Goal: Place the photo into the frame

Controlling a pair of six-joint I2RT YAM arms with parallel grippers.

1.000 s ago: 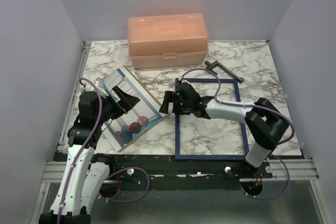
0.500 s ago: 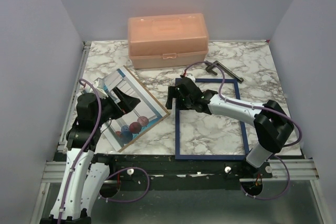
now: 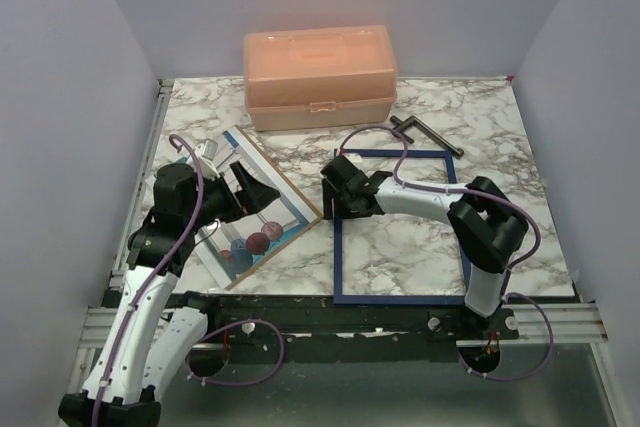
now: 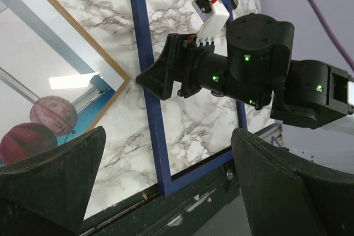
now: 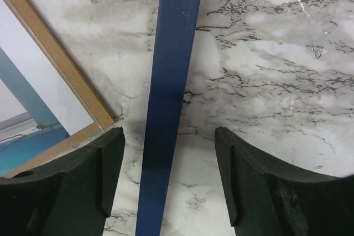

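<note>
1. Since a second ago, the right tool (image 3: 338, 187) has shifted a little to the right and come down over the left rail of the frame (image 3: 400, 298), near its far corner. The right arm's elbow has folded in closer, and the left arm has risen a little.
2. From the right wrist we see that tool's fingers (image 5: 66, 192) apart, one on each side of the navy rail. Marble shows between each finger and the rail, so nothing is clamped.
3. The left tool (image 3: 248, 187) hangs over the photo with its fingers (image 4: 50, 181) spread wide and nothing between them.
4. We find the photo face up on the left half of the worktop (image 3: 480, 117), turned at an angle. A brown board edge (image 5: 66, 75) runs along its right side.
5. The frame lies flat just right of the photo, navy side up, with marble visible through its opening. The photo's right corner sits near the frame's left rail without touching it.
6. A peach box (image 3: 320, 77) stands at the far edge, and a black L-shaped bar (image 3: 425, 135) lies beyond the frame.
</note>
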